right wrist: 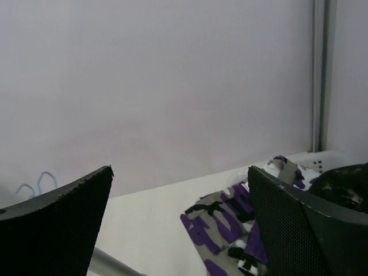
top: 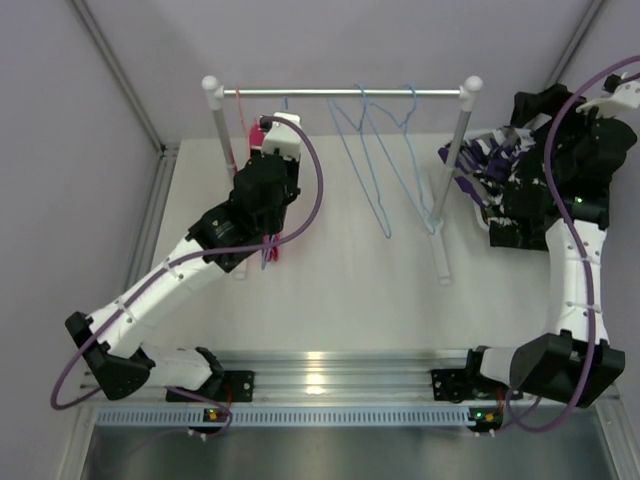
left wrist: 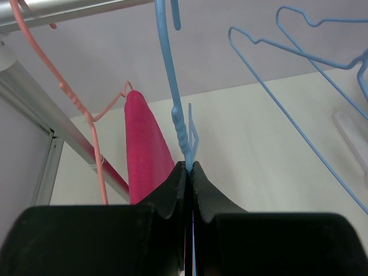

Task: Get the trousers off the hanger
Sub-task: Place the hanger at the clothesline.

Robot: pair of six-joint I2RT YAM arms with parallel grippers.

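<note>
The hot pink trousers (left wrist: 146,149) hang on a pink wire hanger (left wrist: 77,98) at the left end of the rail; they also show in the top view (top: 257,135). My left gripper (left wrist: 190,164) is shut on the wire of a blue hanger (left wrist: 171,80) just right of the pink trousers. My right gripper (right wrist: 179,169) is open and empty, facing the back wall. The purple-white-black camouflage trousers (right wrist: 230,230) lie in a white basket below it, by the right post (top: 478,165). The black printed trousers (top: 540,105) lie behind them. The yellow-olive pair is out of view.
A metal rail (top: 340,92) on two white posts (top: 214,110) spans the back of the table. Several bare blue hangers (top: 375,150) hang at its middle. The side walls and a frame post (right wrist: 319,75) stand close by.
</note>
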